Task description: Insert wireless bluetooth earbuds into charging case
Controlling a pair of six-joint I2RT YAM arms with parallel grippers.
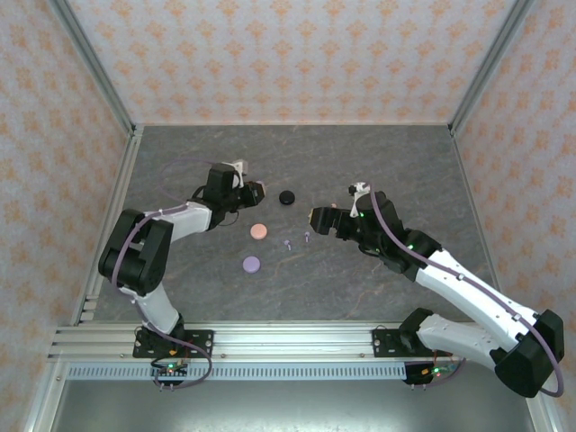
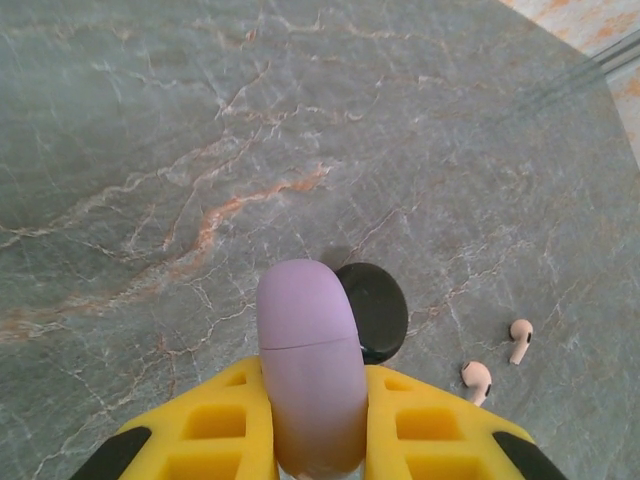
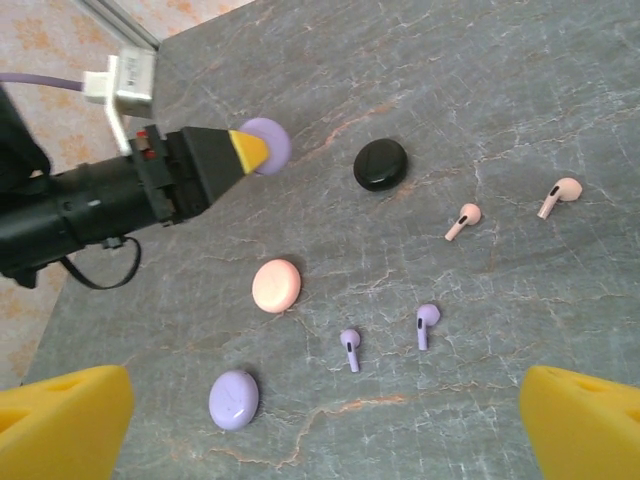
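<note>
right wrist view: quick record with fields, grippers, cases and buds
left gripper: shut on a lavender case
right gripper: open, empty
loose cases: black case, pink case, second lavender case
loose buds: two pink buds, two lavender buds

The left arm [image 1: 144, 252] stood up from its base, folded at the elbow, and its forearm ran toward 2 o'clock. The left claw [image 1: 259, 192] pointed toward 3 o'clock, jaws clamped on a lavender case [image 2: 305, 340]. The right arm [image 1: 468, 288] folded out at 4 o'clock, forearm extended toward 10 o'clock. The right claw [image 1: 317, 219] faced 9 o'clock, jaws spread wide, gripping nothing.
</note>
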